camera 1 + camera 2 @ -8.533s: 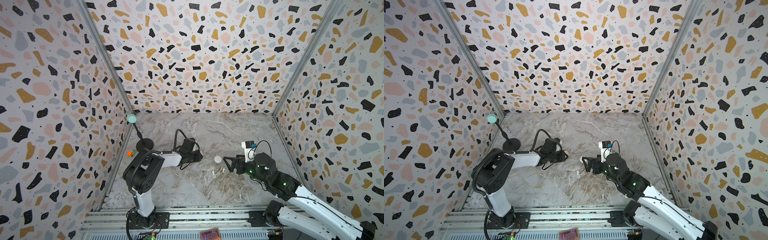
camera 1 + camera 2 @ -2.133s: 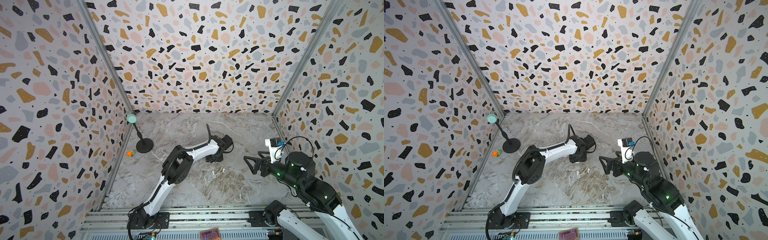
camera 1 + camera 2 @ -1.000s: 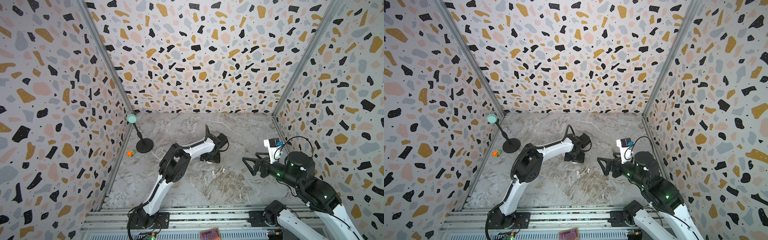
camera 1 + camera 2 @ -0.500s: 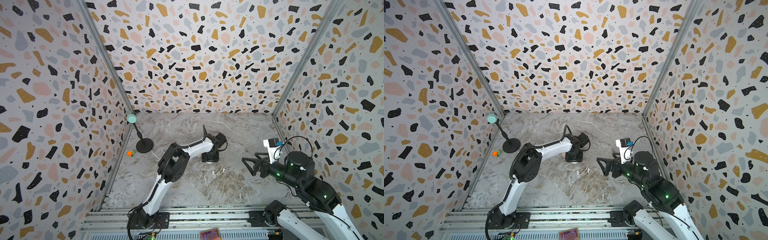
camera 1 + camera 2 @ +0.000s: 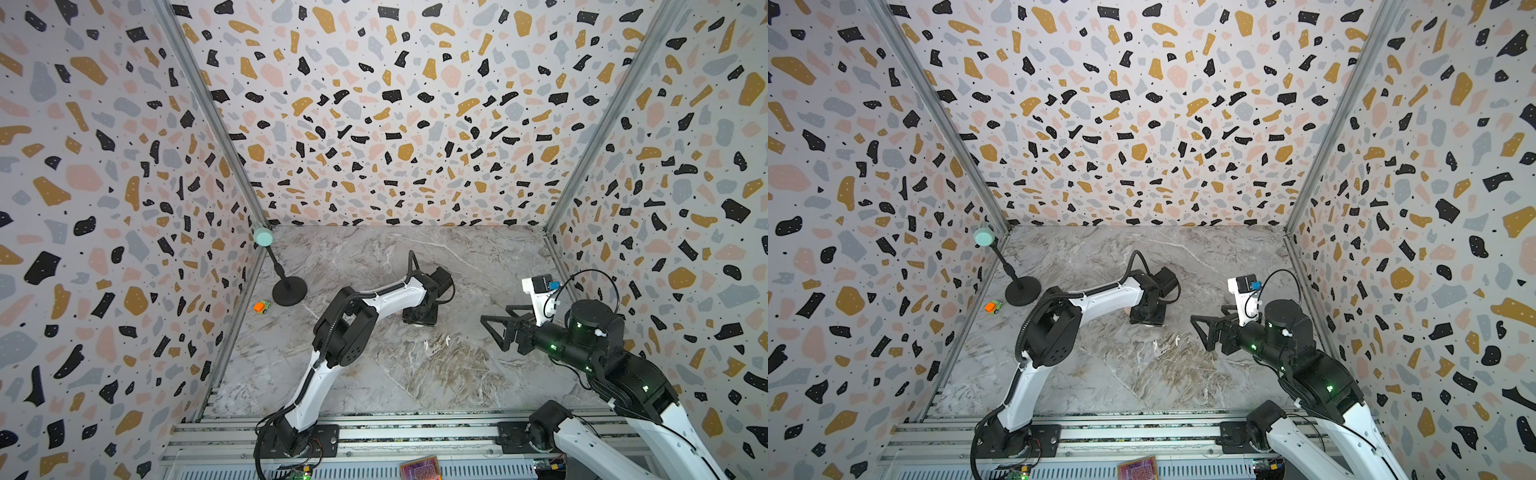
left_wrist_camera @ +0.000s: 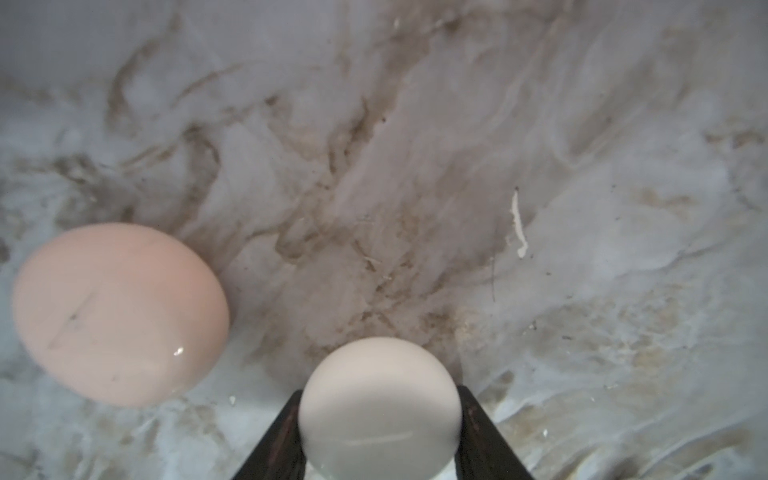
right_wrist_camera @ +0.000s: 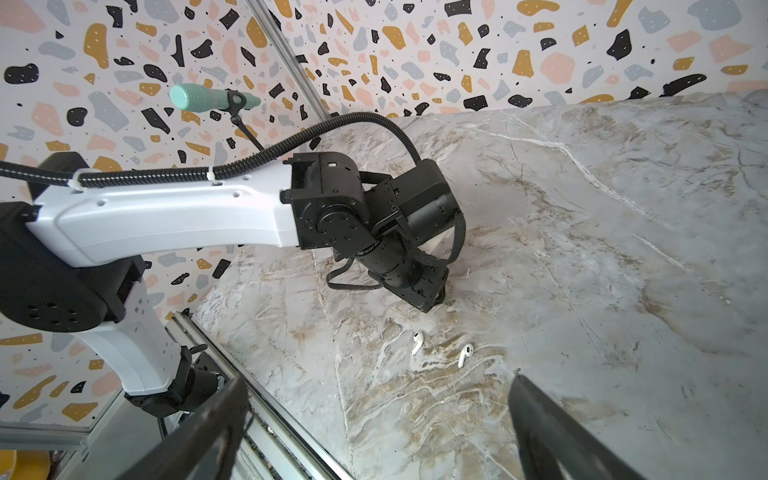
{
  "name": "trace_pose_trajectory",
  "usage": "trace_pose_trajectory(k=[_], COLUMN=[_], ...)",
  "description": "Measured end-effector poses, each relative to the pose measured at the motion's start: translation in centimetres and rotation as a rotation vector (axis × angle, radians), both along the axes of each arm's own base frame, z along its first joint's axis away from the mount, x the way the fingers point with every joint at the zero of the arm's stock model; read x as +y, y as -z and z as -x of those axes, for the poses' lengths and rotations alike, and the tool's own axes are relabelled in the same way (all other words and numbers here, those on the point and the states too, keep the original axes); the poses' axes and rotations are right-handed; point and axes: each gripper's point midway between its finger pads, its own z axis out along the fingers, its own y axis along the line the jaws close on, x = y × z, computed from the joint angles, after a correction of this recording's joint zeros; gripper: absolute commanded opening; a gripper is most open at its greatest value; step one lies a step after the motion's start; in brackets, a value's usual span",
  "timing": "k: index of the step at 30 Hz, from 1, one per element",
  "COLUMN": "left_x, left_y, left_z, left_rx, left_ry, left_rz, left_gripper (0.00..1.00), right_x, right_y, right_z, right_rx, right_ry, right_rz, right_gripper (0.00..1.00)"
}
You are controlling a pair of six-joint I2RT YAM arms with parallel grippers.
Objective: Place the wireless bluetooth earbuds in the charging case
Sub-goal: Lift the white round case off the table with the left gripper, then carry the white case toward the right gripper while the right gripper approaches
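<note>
Pink case [image 6: 120, 313] on table [image 5: 374, 386], just left of left gripper [image 6: 378, 395]. Left gripper down mid-table, clamped on white case [image 6: 374, 374]. Two earbuds [image 7: 417, 343] lie loose just nearer. Right gripper [image 7: 378, 388] at right, off table, jaws wide apart, empty.

Robot lab cell: terrazzo-print walls [image 5: 395, 104], marble-look tabletop [image 5: 415, 386], alu rail [image 5: 415, 432] w/ arm bases [image 5: 291, 440].

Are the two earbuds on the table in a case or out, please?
Out: both earbuds lie loose on the bare marble table, nothing enclosing them.
</note>
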Motion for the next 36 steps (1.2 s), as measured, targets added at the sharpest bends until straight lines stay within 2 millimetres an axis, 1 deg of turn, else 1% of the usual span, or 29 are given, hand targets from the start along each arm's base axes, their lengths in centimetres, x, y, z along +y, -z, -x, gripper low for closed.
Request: trace_pose_trajectory(k=[2,5,8,10,13,18,22,24,26,27,29,32,36], left_x=[0.2,1.2,1.7,1.7,2.1,1.7,2.9,3.7,4.1,4.3,4.5,4.9,5.5], left_y=[-0.1,-0.6,-2.2,-3.9,-6.9,-11.9,-15.0,-16.5,-17.8,-18.4,-18.9,-18.5,-17.3], left_z=[0.6,1.7,2.6,3.1,3.8,3.8,4.8,5.5,6.1,6.8,8.5,11.3,12.9], left_rx=[-0.014,-0.035,-0.095,-0.162,-0.279,-0.507,-0.692,-0.775,-0.852,-0.901,-0.971,-1.030,-1.074], left_ry=[0.047,0.097,0.143,0.180,0.250,0.393,0.506,0.561,0.625,0.673,0.770,0.919,1.051], left_rz=[-0.006,-0.005,0.061,0.145,0.246,0.379,0.421,0.415,0.406,0.397,0.385,0.365,0.303], left_gripper=[0.00,0.00,0.00,0.00,0.00,0.00,0.00,0.00,0.00,0.00,0.00,0.00,0.00], right_x=[0.1,0.2,0.3,0.5,0.9,1.7,2.7,3.3,3.9,4.2,4.9,6.3,7.8], right_y=[0.1,0.1,0.1,0.1,0.2,1.0,1.8,2.0,2.3,2.4,2.8,3.6,4.4], right_z=[0.0,0.0,0.0,-0.1,-0.3,-0.6,-0.9,-1.2,-1.4,-1.6,-1.9,-2.2,-2.0], right_rx=[0.006,0.014,0.018,0.020,0.028,0.054,0.084,0.097,0.111,0.121,0.142,0.182,0.221], right_ry=[-0.002,-0.005,-0.009,-0.013,-0.025,-0.048,-0.080,-0.100,-0.120,-0.132,-0.154,-0.210,-0.291], right_rz=[-0.002,-0.006,-0.012,-0.017,-0.025,-0.037,-0.047,-0.054,-0.059,-0.062,-0.066,-0.076,-0.099], right_gripper=[0.98,0.98,0.98,0.98,0.98,0.98,0.98,0.97,0.95,0.94,0.92,0.88,0.80])
